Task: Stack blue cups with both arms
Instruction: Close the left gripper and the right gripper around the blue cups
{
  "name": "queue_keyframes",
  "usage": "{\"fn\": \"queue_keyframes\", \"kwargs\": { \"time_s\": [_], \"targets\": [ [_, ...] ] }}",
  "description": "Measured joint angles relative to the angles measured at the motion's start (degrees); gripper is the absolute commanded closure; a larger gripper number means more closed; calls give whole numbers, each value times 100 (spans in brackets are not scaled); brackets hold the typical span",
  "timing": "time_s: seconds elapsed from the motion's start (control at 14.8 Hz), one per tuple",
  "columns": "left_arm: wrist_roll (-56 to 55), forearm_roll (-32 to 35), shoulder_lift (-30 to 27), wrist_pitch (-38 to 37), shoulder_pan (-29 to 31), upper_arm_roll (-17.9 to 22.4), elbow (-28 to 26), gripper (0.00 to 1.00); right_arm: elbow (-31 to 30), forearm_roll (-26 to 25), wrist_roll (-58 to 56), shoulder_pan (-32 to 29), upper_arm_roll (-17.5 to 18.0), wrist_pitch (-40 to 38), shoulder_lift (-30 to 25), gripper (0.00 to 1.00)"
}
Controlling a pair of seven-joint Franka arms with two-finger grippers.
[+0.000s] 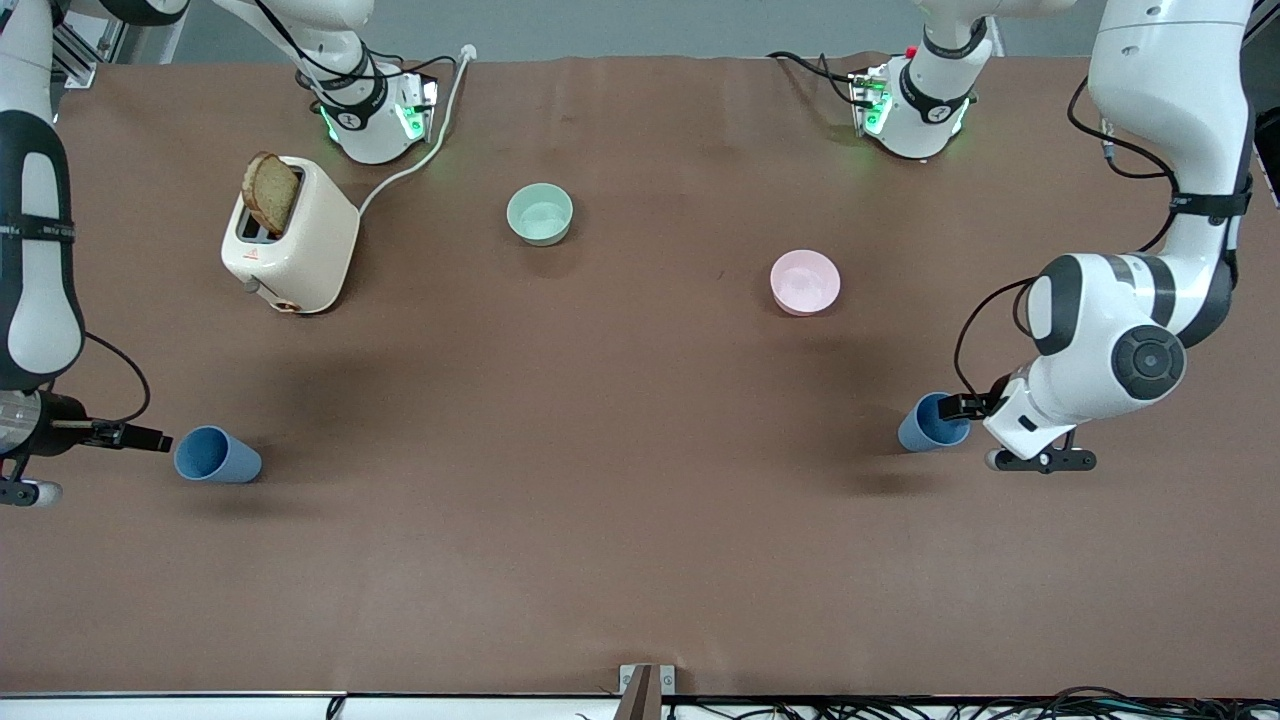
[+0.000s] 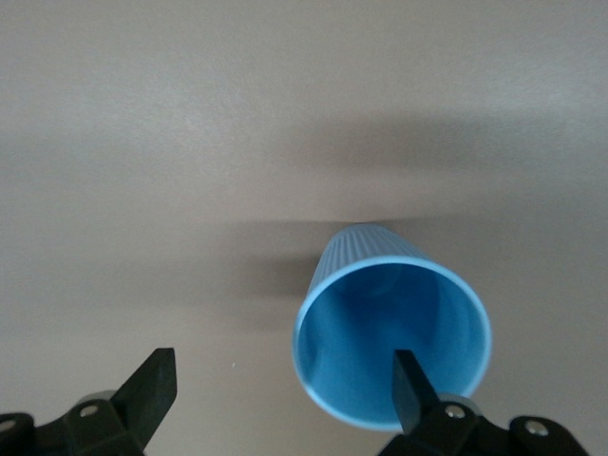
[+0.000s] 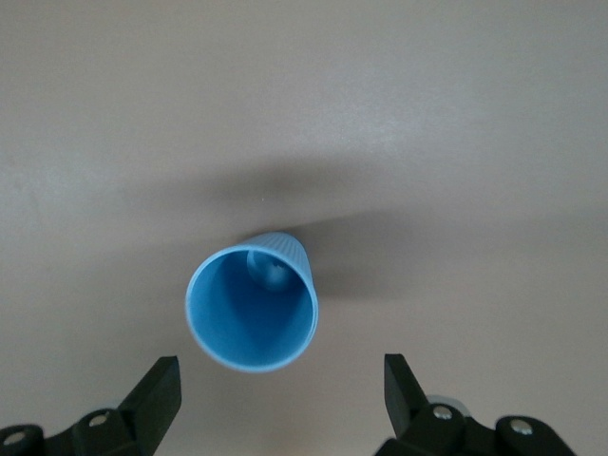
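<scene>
Two blue cups stand upright on the brown table. One cup is at the right arm's end, its mouth turned up. That gripper is open and well above the table. In the right wrist view the cup stands just ahead of the open gripper, clear of it. The other cup is at the left arm's end. My left gripper is open at its mouth. In the left wrist view one fingertip overlaps the mouth of the cup and the rim's one side lies between the fingers.
A cream toaster with a bread slice stands near the right arm's base, its cord running to the table's edge. A pale green bowl and a pink bowl stand mid-table, farther from the front camera than the cups.
</scene>
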Motion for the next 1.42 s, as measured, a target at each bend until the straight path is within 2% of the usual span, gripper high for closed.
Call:
{"fn": "queue_keyframes", "kwargs": {
  "time_s": [0.07,0.14,0.2,0.41,0.54,0.75,0.88,0.95,1.15,1.29,1.42],
  "targets": [
    [0,0,42,86,-2,-1,-51,0,-116,34,-63,-41,0,210,48,11],
    [0,0,83,131,-2,-1,-70,8,-227,45,-113,-75,0,394,99,14],
    [0,0,115,154,-2,-1,-73,32,-305,64,-146,-101,0,507,154,17],
    [5,0,147,164,-39,-4,-74,68,-362,259,-174,-117,2,637,302,26],
    [5,0,146,169,-68,-6,-74,88,-363,296,-177,-122,2,711,386,38],
    [5,0,146,169,-70,-6,-72,99,-364,334,-186,-133,2,728,461,73],
    [6,-1,140,167,-74,-15,-58,99,-364,339,-187,-134,2,729,472,90],
    [6,0,124,164,-83,-19,-47,99,-363,341,-187,-134,3,730,472,94],
    [10,0,85,22,-167,-21,131,99,-355,346,-188,-133,19,738,471,97],
    [31,1,-13,-669,-274,-62,670,99,-334,346,-201,-130,36,738,466,98],
    [46,1,-134,-1479,-417,-249,1454,99,-281,345,-220,-119,49,739,393,98]
  ]
}}
